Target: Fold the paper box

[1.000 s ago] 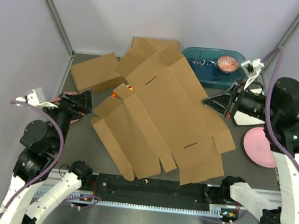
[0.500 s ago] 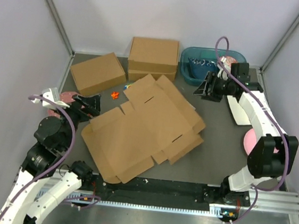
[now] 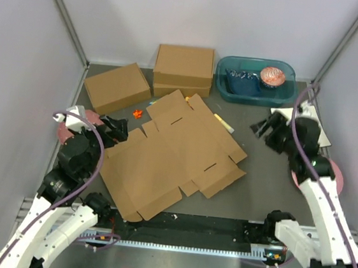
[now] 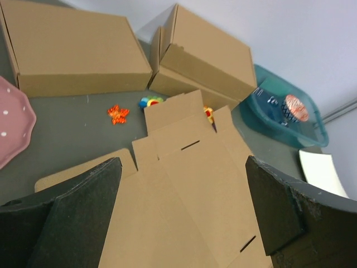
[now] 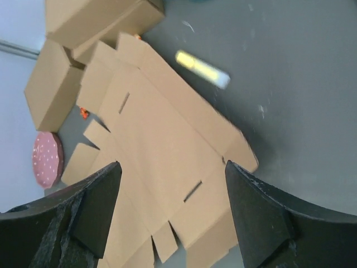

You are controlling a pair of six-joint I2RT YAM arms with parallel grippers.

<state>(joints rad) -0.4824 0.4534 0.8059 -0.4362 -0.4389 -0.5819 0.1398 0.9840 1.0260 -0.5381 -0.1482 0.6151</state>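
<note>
The left pincer [image 3: 113,129] hangs wide open by the 9 o'clock edge of the big, flat, brown cardboard paper box [image 3: 177,150]. The right pincer [image 3: 265,126] is wide open too, off at 2 o'clock, not touching. The paper box lies unfolded in the middle of the dark grey desk [image 3: 262,194].

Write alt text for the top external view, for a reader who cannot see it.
An unfolded brown cardboard mailer sheet lies flat mid-frame. The open left gripper sits at its left edge and the open right gripper hangs apart to its right, neither holding anything. Behind it stand three closed brown boxes and a teal bin.
</note>
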